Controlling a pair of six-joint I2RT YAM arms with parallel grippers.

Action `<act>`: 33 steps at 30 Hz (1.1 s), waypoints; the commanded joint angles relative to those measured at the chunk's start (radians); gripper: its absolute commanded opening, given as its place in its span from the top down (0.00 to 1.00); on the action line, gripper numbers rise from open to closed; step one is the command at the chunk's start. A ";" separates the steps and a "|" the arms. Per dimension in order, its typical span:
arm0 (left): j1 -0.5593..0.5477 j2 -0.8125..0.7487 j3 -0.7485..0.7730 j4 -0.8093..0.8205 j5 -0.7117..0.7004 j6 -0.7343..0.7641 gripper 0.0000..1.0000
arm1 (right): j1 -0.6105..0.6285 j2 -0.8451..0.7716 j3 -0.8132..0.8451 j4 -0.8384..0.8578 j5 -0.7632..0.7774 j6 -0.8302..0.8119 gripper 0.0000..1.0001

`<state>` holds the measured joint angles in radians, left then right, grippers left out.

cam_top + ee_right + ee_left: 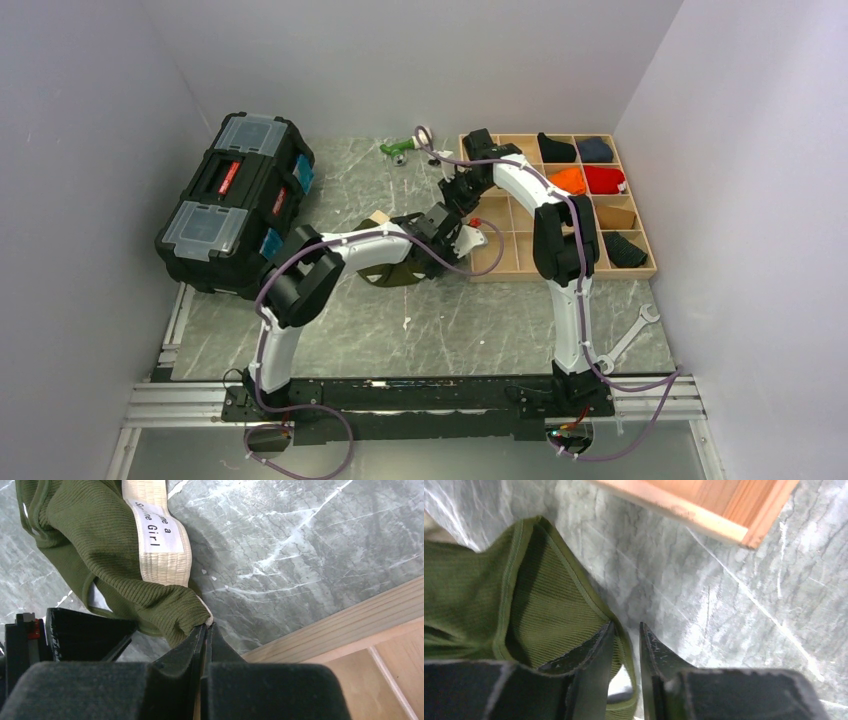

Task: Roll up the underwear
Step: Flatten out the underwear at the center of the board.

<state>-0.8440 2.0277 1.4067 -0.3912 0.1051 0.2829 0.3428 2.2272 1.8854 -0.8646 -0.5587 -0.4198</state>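
From above, the left arm [365, 245] reaches from its base to the middle of the table [450, 325]. The right arm [560, 235] arches up over the tray [560, 273] and bends back down towards the same spot. The underwear [400, 274] lies on the table just left of the tray's near corner, mostly hidden beneath the left forearm. A strip of beige waistband [376, 218] peeks out behind that arm. Both wrists crowd together over the cloth, so the fingers cannot be read from here. A black toolbox [235, 200] sits at the far left and a wrench [630, 335] lies near the right arm's base. The tray's cells at the right hold several cloth rolls.

In the left wrist view, the left gripper [626, 630] hangs low over the table with its fingers a narrow gap apart. A green hem of the underwear runs down through that gap. The cloth opens out to the left, and no firm pinch shows. A tray corner crosses the top of the view.

In the right wrist view, the right gripper [205, 627] has its fingers pressed together on a bunched corner of the underwear, beside the end of the waistband. The waistband carries a white printed label. The rest of the cloth trails up and left over the table. The tray's edge fills the lower right.
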 commanded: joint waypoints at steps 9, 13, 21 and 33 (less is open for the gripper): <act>-0.003 0.013 -0.008 -0.227 0.091 0.174 1.00 | -0.009 -0.030 -0.027 -0.021 -0.032 -0.051 1.00; -0.003 -0.074 -0.082 -0.332 0.202 0.280 1.00 | -0.006 -0.068 -0.078 -0.054 -0.044 -0.101 1.00; -0.004 -0.276 -0.276 -0.495 0.344 0.409 1.00 | 0.058 -0.228 -0.324 -0.008 -0.053 -0.163 1.00; -0.075 -0.420 -0.458 -0.508 0.359 0.365 0.68 | 0.314 -0.538 -0.743 0.095 0.018 -0.196 0.73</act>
<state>-0.9005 1.6680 0.9913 -0.8616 0.4335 0.6441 0.6250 1.7756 1.2129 -0.8097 -0.5526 -0.5785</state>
